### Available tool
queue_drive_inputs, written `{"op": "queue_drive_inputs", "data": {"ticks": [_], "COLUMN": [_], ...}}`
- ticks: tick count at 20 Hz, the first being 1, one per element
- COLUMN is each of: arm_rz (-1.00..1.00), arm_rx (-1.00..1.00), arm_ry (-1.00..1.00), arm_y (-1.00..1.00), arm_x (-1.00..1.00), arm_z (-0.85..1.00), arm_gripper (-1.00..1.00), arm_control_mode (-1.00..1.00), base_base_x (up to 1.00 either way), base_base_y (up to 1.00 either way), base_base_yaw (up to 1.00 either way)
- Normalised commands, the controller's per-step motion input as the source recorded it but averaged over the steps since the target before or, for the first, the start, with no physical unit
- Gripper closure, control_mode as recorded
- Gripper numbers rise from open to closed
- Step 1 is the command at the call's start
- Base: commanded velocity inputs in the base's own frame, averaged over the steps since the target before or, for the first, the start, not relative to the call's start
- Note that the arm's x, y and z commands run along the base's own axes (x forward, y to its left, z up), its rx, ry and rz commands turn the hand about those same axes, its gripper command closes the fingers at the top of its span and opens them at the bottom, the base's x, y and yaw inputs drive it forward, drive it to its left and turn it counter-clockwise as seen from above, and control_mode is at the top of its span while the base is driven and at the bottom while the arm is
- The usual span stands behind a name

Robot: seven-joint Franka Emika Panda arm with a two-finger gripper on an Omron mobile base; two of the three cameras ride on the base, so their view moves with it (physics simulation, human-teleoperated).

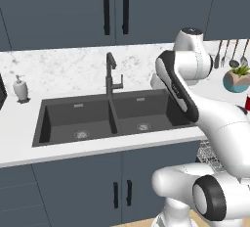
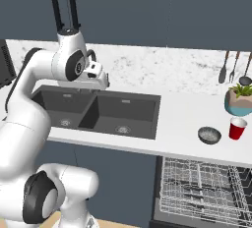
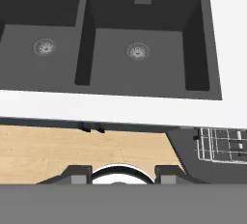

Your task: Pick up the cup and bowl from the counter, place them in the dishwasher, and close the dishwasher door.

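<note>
We judged nothing done: the small red tapered cup (image 2: 237,128) and shallow dark grey bowl (image 2: 209,134) sat on the white marbled counter (image 2: 182,119), well off to the right of the gripper (image 3: 119,175), whose jaws stood apart on nothing above the dark double sink (image 3: 120,44), while the dishwasher's white wire rack (image 2: 206,183) stood pulled out.

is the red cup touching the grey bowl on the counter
Apart. The right base view shows a strip of white counter between the cup and the bowl.

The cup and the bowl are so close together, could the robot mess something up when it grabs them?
Maybe. The red cup stands right beside the bowl, so reaching for one could bump the other. A plant pot sits just behind the cup and might get knocked. Both also sit near the counter edge, above the pulled-out dishwasher rack, so a nudge could send one over.
</note>
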Motion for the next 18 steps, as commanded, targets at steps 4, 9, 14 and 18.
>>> {"op": "queue_drive_inputs", "data": {"ticks": [4, 9, 14, 18], "arm_rz": [0.00, -0.03, -0.10, -0.02], "arm_rx": [0.00, 0.00, 0.00, 0.00], "arm_ry": [-0.04, -0.08, 0.00, 0.00], "arm_y": [-0.09, -0.06, -0.04, 0.00], "arm_x": [-0.24, -0.46, -0.20, 0.00], "arm_z": [0.00, -0.02, 0.00, 0.00], "arm_gripper": [-1.00, -1.00, -1.00, -1.00], "arm_control_mode": [-1.00, -1.00, -1.00, 1.00], "base_base_x": [0.00, 0.00, 0.00, -0.01], "base_base_y": [0.00, 0.00, 0.00, 0.01], "base_base_yaw": [0.00, 0.00, 0.00, -0.13]}}
